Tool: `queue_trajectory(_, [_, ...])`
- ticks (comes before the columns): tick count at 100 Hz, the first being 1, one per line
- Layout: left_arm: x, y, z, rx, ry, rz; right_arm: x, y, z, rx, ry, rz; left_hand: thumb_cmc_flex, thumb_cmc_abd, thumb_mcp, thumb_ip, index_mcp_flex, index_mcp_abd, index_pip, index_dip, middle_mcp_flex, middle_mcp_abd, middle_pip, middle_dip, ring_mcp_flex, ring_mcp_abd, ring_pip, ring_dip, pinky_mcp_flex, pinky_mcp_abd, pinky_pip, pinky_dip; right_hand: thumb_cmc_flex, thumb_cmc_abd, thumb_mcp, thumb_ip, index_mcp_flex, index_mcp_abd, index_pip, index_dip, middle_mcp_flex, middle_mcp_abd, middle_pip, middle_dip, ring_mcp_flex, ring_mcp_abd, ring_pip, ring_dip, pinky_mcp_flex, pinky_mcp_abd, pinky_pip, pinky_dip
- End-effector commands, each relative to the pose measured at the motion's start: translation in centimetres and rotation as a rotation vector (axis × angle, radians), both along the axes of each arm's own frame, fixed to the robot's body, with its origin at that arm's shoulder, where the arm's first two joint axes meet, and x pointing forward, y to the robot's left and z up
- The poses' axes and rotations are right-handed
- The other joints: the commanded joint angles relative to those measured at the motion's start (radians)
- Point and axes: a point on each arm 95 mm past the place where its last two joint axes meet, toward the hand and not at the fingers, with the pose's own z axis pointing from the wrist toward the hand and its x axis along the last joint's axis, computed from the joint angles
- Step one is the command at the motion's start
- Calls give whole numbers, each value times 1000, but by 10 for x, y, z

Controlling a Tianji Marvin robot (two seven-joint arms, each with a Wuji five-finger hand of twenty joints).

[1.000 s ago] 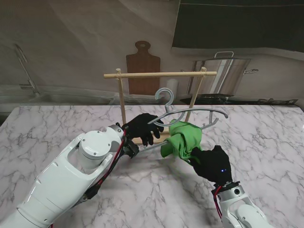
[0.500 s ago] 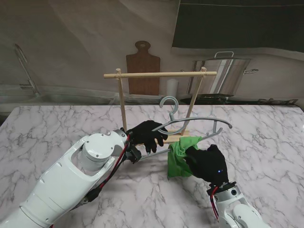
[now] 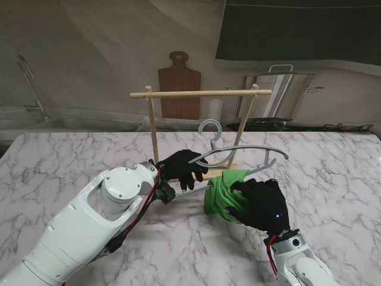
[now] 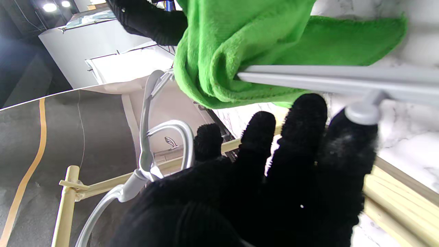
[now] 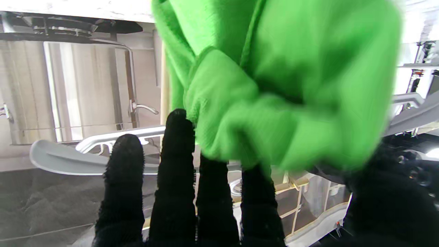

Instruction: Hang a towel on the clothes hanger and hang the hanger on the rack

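The left hand (image 3: 183,167) grips the hanger (image 3: 241,156) just in front of the rack (image 3: 199,93). The right hand (image 3: 262,202) clutches the towel (image 3: 219,193), bunched on the hanger's lower bar; soft and limp, best pinched by an edge.

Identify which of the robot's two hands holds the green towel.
The right hand grips the towel; the left hand holds the grey hanger instead.

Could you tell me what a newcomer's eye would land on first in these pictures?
The bright green towel bunched over the lower bar of the grey hanger, mid-table, stands out first. The right robot hand grips it while the left robot hand holds the hanger's other end. Just behind stands the wooden rack, its top rail bare.
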Motion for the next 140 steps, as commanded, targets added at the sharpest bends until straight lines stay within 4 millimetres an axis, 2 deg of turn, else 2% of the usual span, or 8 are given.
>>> queue_trajectory(1, [0, -1, 5, -5, -11, -11, -3, -3, 1, -15, -1, -28, 71, 26, 29, -25, 60, 6, 63, 34, 30, -19, 28, 11, 24, 69, 23, 16, 45, -63, 215, 3, -45, 44, -39, 33, -13, -23, -21, 22, -104, 22, -14, -8, -86, -11, 0, -11, -42, -22, -14, 27])
queue_trajectory(27, [1, 8, 10, 7, -32, -3, -6, -15, 10, -6, -52, -72, 70, 30, 27, -24, 61, 1, 64, 34, 30, -21, 27, 10, 23, 71, 23, 16, 43, -64, 214, 3, -36, 55, -68, 38, 113, -29, -10, 29, -143, 25, -49, -41, -126, -6, -10, -30, -60, -27, -20, 42])
queue_trajectory(69, [-7, 17, 8, 71, -82, -78, -19, -32, 67, 59, -205, -127, 67, 36, 19, -15, 62, -9, 66, 33, 33, -31, 22, 8, 15, 69, 21, 17, 37, -67, 218, 8, 72, 46, -113, 50, 249, -43, -16, 37, 25, 30, -81, -57, -54, 8, -13, -37, -33, -21, -15, 54])
queue_trajectory(85, [-12, 19, 7, 106, -112, -118, -16, -38, 76, 69, -216, -143, 66, 36, 18, -13, 62, -10, 68, 32, 33, -32, 22, 8, 15, 69, 22, 18, 36, -68, 217, 8, 43, 23, -97, 50, 103, -35, -95, 28, -7, 4, -188, -109, -82, 10, -156, -100, -74, -9, -69, 40])
queue_trajectory(90, [-15, 19, 6, 108, -117, -134, -14, -39, 78, 65, -205, -147, 65, 36, 18, -11, 63, -11, 69, 33, 33, -34, 22, 9, 22, 42, 25, 18, 37, -71, 218, 9, 21, 9, -82, 48, 62, -35, -119, 18, -16, -3, -234, -145, -80, 13, -215, -129, -77, -8, -82, 36])
queue_trajectory(116, [-29, 15, -3, 146, -168, -217, 8, -33, 78, 60, -97, -112, 64, 39, 15, -8, 60, -16, 73, 32, 32, -38, 22, 8, 22, 38, 22, 16, 35, -73, 216, 9, -95, -104, 28, 27, -256, -138, -319, -91, -127, -54, -352, -236, -140, -10, -382, -196, -134, -12, -181, 20])
queue_trajectory(125, [-30, 14, -5, 193, -204, -246, 15, -29, 77, 62, -47, -102, 63, 41, 13, -6, 60, -19, 75, 32, 33, -43, 21, 7, 23, 35, 22, 16, 35, -79, 216, 9, -114, -123, 38, 21, -262, -137, -319, -91, -173, -49, -356, -237, -183, -10, -404, -203, -168, -10, -210, 17])
queue_trajectory(140, [-30, 12, -5, 221, -234, -263, 22, -20, 76, 76, 26, -83, 63, 42, 12, -3, 59, -21, 78, 30, 32, -44, 21, 6, 22, 34, 20, 16, 36, -81, 216, 9, -136, -127, 61, 12, -128, -86, -230, -18, -180, -26, -334, -234, -195, -10, -420, -212, -176, -6, -234, 27])
